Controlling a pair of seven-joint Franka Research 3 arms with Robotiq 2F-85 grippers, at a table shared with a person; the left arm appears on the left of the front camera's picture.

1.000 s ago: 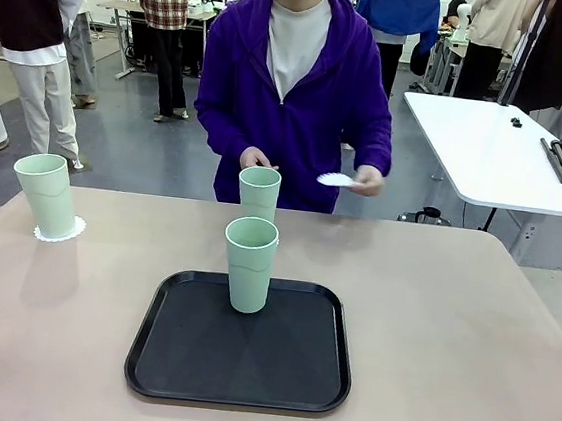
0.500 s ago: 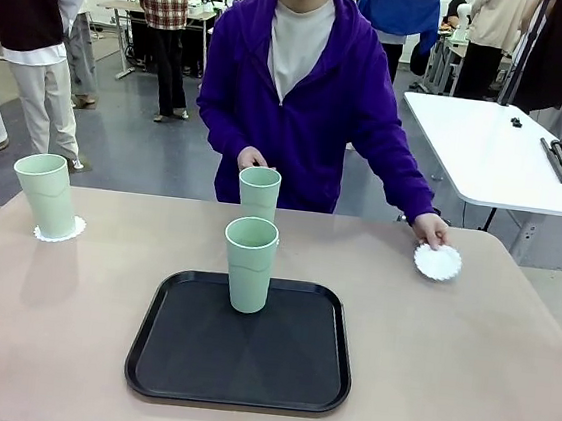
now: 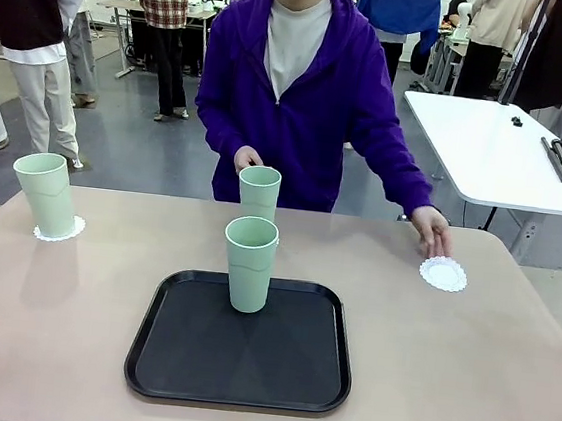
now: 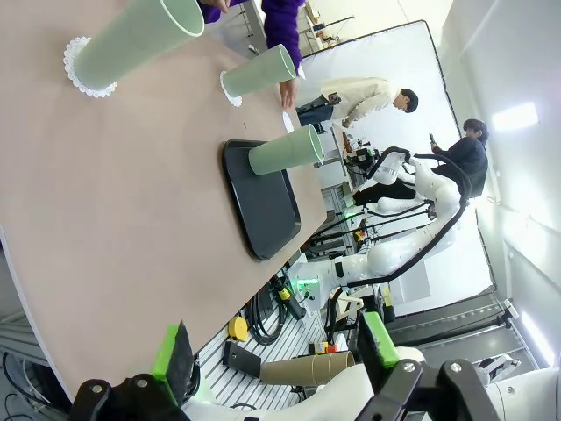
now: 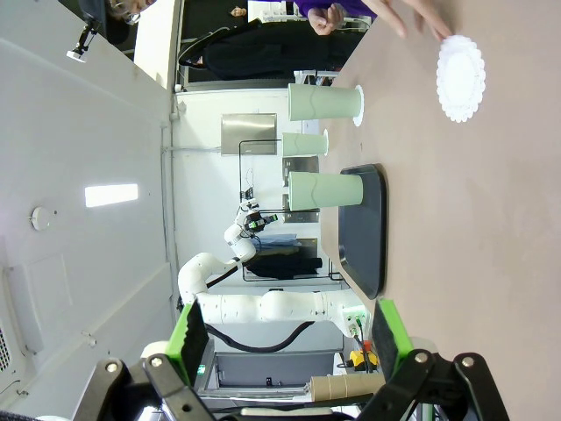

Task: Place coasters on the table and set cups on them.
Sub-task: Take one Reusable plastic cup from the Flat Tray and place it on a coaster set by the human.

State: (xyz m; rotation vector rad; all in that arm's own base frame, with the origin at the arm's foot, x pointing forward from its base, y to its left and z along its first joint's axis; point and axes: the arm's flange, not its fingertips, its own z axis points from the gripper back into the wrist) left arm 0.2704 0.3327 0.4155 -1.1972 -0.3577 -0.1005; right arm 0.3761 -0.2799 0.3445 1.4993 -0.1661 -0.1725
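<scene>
**A:** We've got the table (image 3: 464,381) filling the lower frame, and a person in a purple hoodie (image 3: 307,103) top centre at its far edge.

**B:** The black tray (image 3: 244,368) lies lower centre. In our wrist views the left gripper (image 4: 273,346) at the bottom edge is spread wide, with nothing between its green pads. The right gripper (image 5: 289,333) gapes just as empty.

**A:** On to cups! We see the tray cup (image 3: 248,263) upright at the tray's far end, the far cup (image 3: 259,188) right behind it, and the left cup (image 3: 46,194) at the frame's left.

**B:** The left cup stands on the left coaster (image 3: 72,228). Our left wrist view shows the second coaster (image 4: 230,88) under the far cup.

**A:** The bare coaster (image 3: 443,274) lies flat at the right. The person's hand (image 3: 432,229) is just above it. We can't tell if they touch.
</scene>
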